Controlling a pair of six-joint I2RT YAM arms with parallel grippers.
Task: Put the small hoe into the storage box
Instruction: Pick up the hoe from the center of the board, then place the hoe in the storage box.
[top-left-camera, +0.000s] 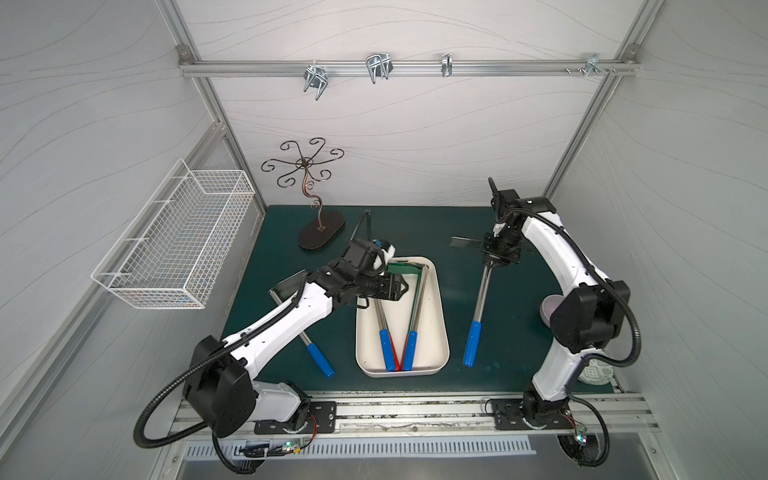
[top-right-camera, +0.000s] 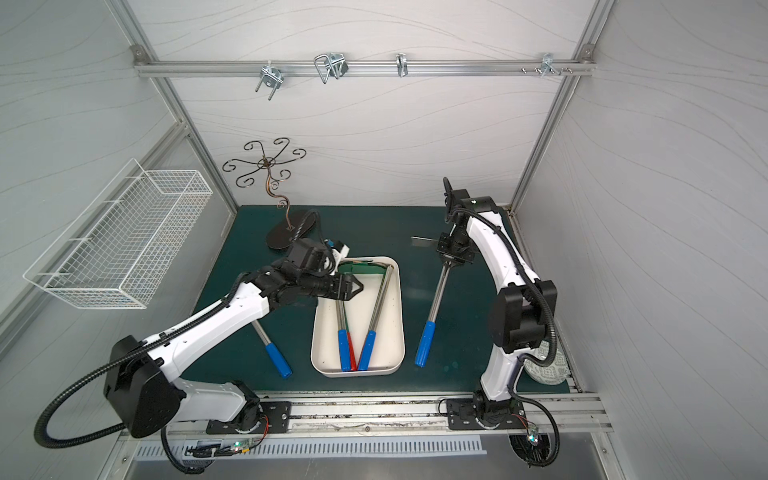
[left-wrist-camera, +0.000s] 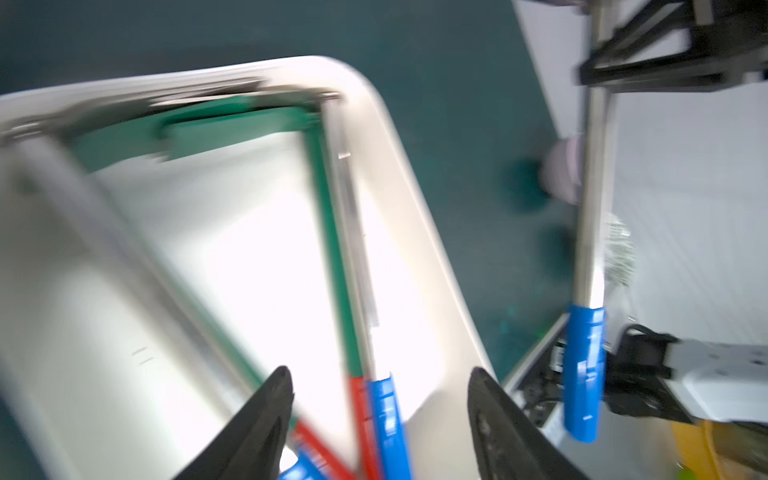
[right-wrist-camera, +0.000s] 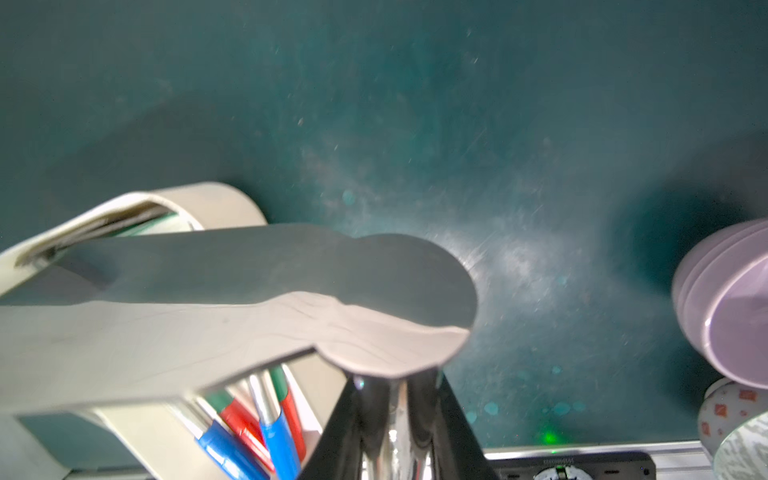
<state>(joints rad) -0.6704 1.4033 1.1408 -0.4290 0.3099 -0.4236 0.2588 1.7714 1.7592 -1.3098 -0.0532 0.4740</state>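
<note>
The storage box (top-left-camera: 442, 316), a cream-white tray, lies mid-mat in both top views (top-right-camera: 401, 316) and holds several long tools with blue and red handles. My right gripper (top-left-camera: 492, 259) is shut on the steel shaft of a small hoe (top-left-camera: 481, 299), just below its grey blade (right-wrist-camera: 249, 311). The hoe slants to the right of the box, its blue handle (top-left-camera: 472, 343) low by the mat. My left gripper (top-left-camera: 405, 286) hovers open over the box's far left part. In the left wrist view its fingers (left-wrist-camera: 274, 415) stand wide apart with nothing gripped.
Another blue-handled hoe (top-left-camera: 320, 359) lies on the mat, partly under my left arm. A curled metal stand (top-left-camera: 320, 232) is at the back left, with a white wire basket (top-left-camera: 174, 245) on the left wall. Purple bowls (top-left-camera: 550, 309) and a patterned cup (top-left-camera: 596, 370) sit behind my right arm.
</note>
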